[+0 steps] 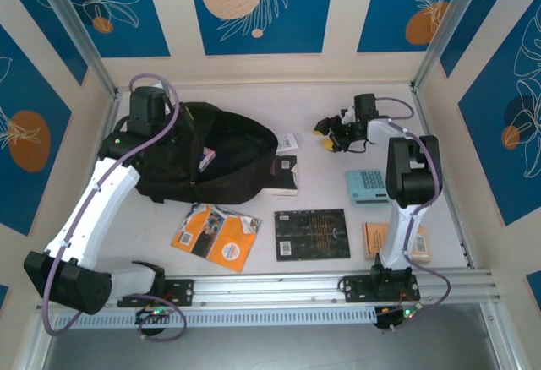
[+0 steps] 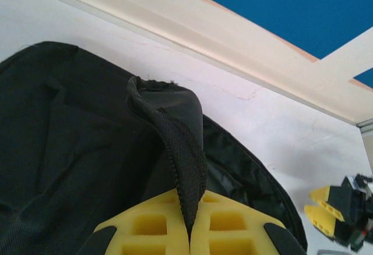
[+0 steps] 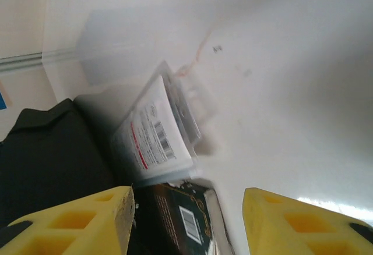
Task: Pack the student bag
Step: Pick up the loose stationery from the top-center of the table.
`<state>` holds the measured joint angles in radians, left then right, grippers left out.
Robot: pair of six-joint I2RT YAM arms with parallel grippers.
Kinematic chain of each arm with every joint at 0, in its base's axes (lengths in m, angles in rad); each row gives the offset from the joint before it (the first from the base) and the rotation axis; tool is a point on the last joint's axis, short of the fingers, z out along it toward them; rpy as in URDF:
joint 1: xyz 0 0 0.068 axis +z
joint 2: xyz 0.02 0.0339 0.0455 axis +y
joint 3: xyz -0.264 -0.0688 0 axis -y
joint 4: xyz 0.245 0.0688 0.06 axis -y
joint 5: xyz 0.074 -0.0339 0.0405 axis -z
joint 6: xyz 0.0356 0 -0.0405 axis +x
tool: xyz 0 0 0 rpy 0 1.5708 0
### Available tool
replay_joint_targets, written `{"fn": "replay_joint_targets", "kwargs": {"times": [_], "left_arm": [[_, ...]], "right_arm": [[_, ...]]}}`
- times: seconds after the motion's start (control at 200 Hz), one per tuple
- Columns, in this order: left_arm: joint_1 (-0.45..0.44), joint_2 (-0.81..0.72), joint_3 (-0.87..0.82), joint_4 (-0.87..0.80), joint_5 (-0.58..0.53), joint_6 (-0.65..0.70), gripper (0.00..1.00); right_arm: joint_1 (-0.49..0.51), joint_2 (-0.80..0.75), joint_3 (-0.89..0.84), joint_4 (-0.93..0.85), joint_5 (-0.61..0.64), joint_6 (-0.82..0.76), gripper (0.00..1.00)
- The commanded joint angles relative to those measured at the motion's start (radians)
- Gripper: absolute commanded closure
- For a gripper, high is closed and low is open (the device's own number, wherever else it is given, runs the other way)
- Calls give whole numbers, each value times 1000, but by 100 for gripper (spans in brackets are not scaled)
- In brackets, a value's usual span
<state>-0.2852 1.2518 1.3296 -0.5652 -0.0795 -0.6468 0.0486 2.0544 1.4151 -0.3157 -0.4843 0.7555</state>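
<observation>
Nearby, orange book (image 1: 215,236), black book (image 1: 312,234), teal calculator (image 1: 366,187), small book (image 1: 287,176) beside student bag (image 1: 224,167)

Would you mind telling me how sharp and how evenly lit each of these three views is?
Top external: even light, no glare, the student bag dark with little detail. Left wrist: crisp on the zipper edge pinched in the left gripper. Right wrist: blurred, the labelled packet smeared, bright glare on the table by the right gripper.
</observation>
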Motion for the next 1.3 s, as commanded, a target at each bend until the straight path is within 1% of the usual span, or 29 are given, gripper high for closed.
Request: {"fn": "replay_joint_targets", "kwargs": {"times": [0.0,0.2,0.37,0.485,0.725,0.935,1.075,1.295], "left_arm": [[21,3,2,59,31,-11,100],[42,13,-4,69,75,-34,100],[50,20,-8,77,101,-44,100],[55,21,-15,82,106,-47,100],[55,21,-13,83,112,-45,100],[56,21,-13,85,119,-46,100],[58,22,-15,89,125,-48,100],[61,24,-18,92,133,-49,100]], "right_arm": [[16,60,108,-151,-89,-111,49],[31,136,209,-247,-60,-160,49],[60,187,280,-297,-77,-186,49],[80,222,329,-337,-66,-210,49],[90,250,351,-340,-56,-203,48],[89,242,339,-343,8,-216,46],[89,251,329,-316,-38,-202,46],[107,262,305,-236,-123,-160,51]]}}
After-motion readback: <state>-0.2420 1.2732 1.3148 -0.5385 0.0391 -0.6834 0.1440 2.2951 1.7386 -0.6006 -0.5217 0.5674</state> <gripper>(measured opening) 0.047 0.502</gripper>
